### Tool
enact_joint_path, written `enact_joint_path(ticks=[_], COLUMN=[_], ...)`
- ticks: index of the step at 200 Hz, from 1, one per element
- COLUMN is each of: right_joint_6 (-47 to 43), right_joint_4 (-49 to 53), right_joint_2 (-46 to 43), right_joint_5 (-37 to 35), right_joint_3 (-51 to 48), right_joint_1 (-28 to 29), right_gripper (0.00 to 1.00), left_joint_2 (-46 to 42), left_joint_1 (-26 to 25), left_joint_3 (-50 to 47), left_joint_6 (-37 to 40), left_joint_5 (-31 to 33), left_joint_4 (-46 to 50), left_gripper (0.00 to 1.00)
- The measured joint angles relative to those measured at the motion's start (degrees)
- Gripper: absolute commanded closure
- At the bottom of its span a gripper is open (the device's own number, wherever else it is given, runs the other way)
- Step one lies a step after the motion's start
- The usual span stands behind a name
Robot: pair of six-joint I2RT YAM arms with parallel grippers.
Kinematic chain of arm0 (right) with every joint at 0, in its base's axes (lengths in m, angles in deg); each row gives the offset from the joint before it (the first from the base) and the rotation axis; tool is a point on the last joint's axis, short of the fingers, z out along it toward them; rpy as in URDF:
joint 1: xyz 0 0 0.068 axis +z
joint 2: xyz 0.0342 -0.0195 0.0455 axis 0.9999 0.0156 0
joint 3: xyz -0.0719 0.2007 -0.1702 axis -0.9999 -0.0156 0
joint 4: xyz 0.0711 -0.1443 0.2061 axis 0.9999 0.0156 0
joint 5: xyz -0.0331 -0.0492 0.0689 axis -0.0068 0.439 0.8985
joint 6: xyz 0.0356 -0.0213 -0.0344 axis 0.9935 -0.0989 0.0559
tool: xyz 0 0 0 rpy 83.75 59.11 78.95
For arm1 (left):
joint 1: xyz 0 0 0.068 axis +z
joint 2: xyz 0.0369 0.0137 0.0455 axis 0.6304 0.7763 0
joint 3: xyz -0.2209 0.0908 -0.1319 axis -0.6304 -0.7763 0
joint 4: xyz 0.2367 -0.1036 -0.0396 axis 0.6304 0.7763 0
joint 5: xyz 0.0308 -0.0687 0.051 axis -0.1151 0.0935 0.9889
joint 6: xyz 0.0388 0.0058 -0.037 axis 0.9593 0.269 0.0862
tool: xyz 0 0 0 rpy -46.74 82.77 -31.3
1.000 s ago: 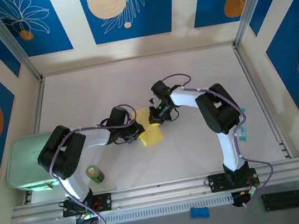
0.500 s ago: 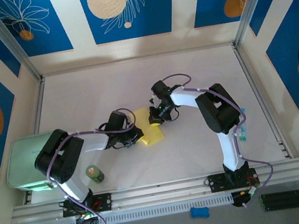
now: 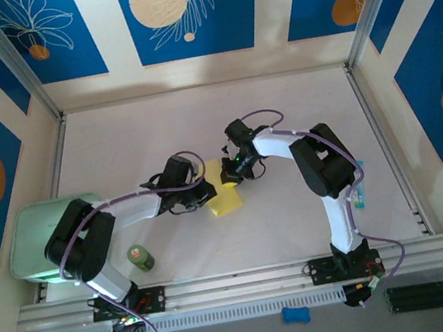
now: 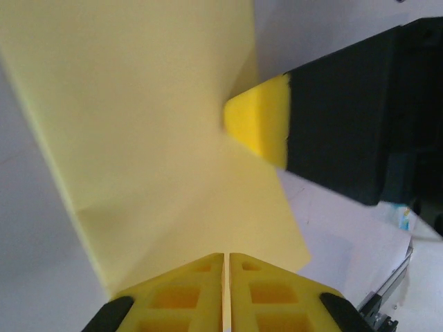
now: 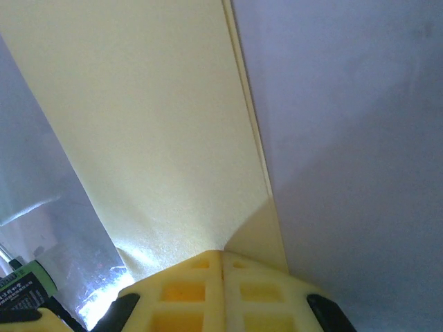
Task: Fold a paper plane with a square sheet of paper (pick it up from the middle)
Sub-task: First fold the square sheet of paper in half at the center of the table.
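The square sheet of paper [image 3: 227, 201], pale yellow, lies partly folded at mid-table between both arms. My left gripper [image 3: 202, 190] is at its left edge. In the left wrist view its jaws [image 4: 226, 257] are closed to a thin slit over the sheet's near edge [image 4: 152, 124]. My right gripper [image 3: 229, 175] is at the sheet's upper right, jaws [image 5: 221, 254] shut, and creases in the paper [image 5: 159, 124] run out from its tip. The right fingertip [image 4: 259, 124] presses into the sheet in the left wrist view. The paper plane is out of view.
A pale-green box [image 3: 37, 244] sits at the table's left edge, with a small green-capped bottle [image 3: 139, 257] just right of it. A blue-green packet [image 3: 361, 187] lies by the right arm. Low walls enclose the white table [image 3: 198, 119].
The left gripper dipped slightly toward the near edge, then came back up toward the sheet's top. The sheet's raised upper flap looks narrower. The right gripper has held still.
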Motion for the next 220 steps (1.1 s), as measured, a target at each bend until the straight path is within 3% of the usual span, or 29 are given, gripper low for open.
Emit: enact_joint_path(ticks=[43,102,169,220], right_joint_6=[0.2,0.2,1.1,1.5], right_joint_4=[-0.1,-0.1,-0.2,-0.6], right_joint_2=[0.1,0.2,0.2,0.1], right_joint_5=[0.5,0.5,0.5,0.8], right_joint_3=[0.0,0.0,-0.1,-0.4], right_joint_1=[-0.2,-0.5,-0.5,-0.7], right_gripper=[0.96,0.96,0.96,0.96], left_joint_2=[4.9,4.5,-1.9,-4.9], left_joint_1=[-0.6,-1.0,-5.9,-6.4], left_joint_3=[0.5,-1.7,-3.1,-0.2], left_joint_6=[1.1,5.1,10.1,10.1], left_joint_5=[0.0,0.0,3.9,7.4], left_joint_4=[-0.2,-0.5,12.4,17.6], left_gripper=[0.9,0.93,0.93,0.93])
